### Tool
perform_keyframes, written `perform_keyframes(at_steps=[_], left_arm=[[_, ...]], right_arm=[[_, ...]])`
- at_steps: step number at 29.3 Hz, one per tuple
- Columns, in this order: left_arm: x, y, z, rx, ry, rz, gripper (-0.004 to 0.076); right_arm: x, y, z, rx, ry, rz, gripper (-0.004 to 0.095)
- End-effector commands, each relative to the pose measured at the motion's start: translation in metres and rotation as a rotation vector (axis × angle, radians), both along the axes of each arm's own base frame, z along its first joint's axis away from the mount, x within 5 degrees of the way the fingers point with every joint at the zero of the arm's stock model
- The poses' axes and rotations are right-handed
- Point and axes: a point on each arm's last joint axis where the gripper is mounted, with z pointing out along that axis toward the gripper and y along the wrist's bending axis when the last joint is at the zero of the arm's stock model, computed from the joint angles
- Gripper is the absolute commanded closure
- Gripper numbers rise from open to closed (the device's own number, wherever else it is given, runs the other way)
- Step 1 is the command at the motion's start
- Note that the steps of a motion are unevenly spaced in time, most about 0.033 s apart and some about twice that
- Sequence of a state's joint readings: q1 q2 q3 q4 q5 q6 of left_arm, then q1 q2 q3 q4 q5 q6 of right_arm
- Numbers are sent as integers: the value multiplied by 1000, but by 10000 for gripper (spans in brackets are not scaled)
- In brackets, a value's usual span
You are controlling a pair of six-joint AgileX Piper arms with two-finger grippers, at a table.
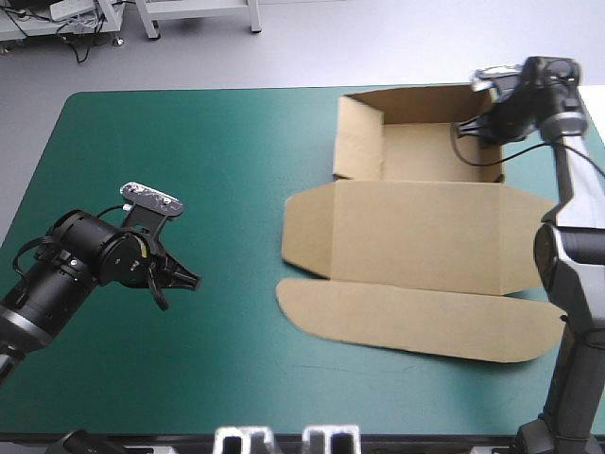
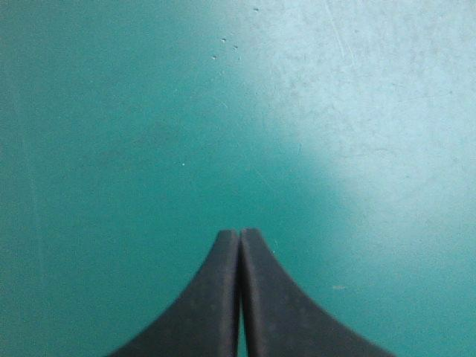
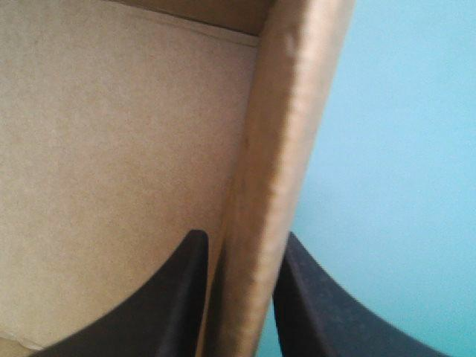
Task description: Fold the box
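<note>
The brown box [image 1: 416, 236] lies at the table's right half as an open tray with its lid spread flat toward the front. The tray's left wall [image 1: 357, 142] and far wall [image 1: 421, 102] stand up. My right gripper [image 1: 479, 128] is at the tray's right wall, one finger inside and one outside. In the right wrist view that wall [image 3: 290, 134] runs upright between the black fingers of my right gripper [image 3: 242, 242], which press on it, with the tray floor [image 3: 111, 149] beside it. My left gripper [image 1: 192, 280] hangs shut over bare cover, well left of the box; its fingers [image 2: 223, 297] meet in a point.
The lid's rounded front flap [image 1: 416, 317] reaches toward the table's near edge. The teal-green cover [image 1: 189, 142] stretches bare across the left half. The tray's right wall stands close to the table's right edge.
</note>
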State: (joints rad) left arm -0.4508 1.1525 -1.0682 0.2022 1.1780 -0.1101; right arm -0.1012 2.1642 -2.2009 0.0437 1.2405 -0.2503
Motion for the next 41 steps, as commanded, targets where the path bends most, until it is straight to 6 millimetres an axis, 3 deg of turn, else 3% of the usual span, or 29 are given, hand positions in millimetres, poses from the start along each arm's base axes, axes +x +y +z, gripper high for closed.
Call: perform_keyframes(at_steps=[1,5,8,13,15,18,22,24,28,31,37,41], left_arm=[[0,2,12,-15,-73,1,734],[0,2,12,-8,-76,-2,734],[1,3,13,8,-88,-3,734],[1,3,13,6,-95,-4,734],[1,3,13,6,-95,-4,734],[1,3,13,7,-93,-4,734],[1,3,13,8,-92,-3,734],[1,3,13,8,-92,-3,734],[1,3,13,7,-94,-4,734],[3,3,14,2,-110,-8,734],[4,2,15,-10,-135,-13,734],[6,1,16,-18,-149,-14,734]], right_arm=[[-25,-75,42,-46,-105,-177,928],[-43,-129,39,22,-101,-300,928],[-53,-154,37,40,-104,-357,928],[-57,-166,34,-1,-89,-333,907],[-57,-168,31,-4,-82,-336,836],[-57,-171,28,-35,-68,-340,586],[-57,-179,30,-86,-90,-394,126],[-58,-183,31,-116,-97,-428,26],[-63,-182,39,-137,-95,-438,37],[-70,-176,60,-132,-142,-436,76],[-99,-155,138,-123,-354,-431,210],[-123,-123,185,23,-516,-348,396]])
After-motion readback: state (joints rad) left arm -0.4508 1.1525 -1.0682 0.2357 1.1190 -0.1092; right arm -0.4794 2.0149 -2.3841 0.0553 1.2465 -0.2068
